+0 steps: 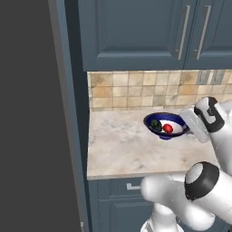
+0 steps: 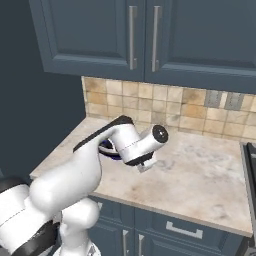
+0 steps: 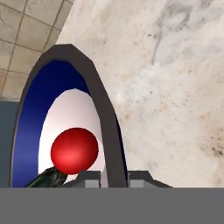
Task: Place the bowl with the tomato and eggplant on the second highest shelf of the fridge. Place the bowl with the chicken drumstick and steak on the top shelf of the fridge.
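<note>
A blue bowl with a white inside stands on the marble counter near the tiled wall. In it lie the red tomato and the dark eggplant. My gripper is at the bowl's right side. In the hand view the gripper is shut on the bowl's dark rim, one tip inside and one outside, with the tomato and eggplant just inside. From the right, my arm covers most of the bowl. The fridge shelves, chicken drumstick and steak are out of view.
Blue wall cabinets hang low above the counter. A tall dark grey panel rises left of the counter's end. Open counter stretches right of the bowl to a dark appliance edge.
</note>
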{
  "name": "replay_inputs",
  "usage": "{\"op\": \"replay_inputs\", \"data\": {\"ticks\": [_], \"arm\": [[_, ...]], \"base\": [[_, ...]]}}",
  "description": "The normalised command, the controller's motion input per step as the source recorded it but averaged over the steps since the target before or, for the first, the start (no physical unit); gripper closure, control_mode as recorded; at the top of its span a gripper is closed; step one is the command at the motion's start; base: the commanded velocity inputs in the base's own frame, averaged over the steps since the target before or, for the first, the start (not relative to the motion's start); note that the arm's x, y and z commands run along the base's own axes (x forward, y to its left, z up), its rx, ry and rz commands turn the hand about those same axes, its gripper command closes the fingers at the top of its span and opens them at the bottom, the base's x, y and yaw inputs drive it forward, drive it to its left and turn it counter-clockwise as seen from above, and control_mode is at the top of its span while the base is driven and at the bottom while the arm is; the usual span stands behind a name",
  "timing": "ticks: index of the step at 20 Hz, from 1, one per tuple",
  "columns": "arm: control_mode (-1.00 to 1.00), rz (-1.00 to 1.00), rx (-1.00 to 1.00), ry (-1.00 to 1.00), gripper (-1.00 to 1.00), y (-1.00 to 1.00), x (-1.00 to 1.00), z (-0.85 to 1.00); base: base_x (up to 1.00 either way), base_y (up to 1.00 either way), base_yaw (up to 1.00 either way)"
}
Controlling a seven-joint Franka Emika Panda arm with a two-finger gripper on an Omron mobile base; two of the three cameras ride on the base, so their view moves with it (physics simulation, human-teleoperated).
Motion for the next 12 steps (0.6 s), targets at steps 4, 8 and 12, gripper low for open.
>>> {"op": "replay_inputs", "data": {"ticks": [4,8,12], "arm": [[-1.00,-0.12,-0.01,-0.22,1.00,0.11,-0.66,0.77],[-1.00,-0.13,0.00,-0.12,1.00,0.08,-0.52,0.60],[-1.00,-0.07,0.00,-0.02,1.00,0.03,-0.34,0.15]], "base": [[0.00,0.00,0.00],[0.00,0.00,0.00],[0.00,0.00,0.00]]}}
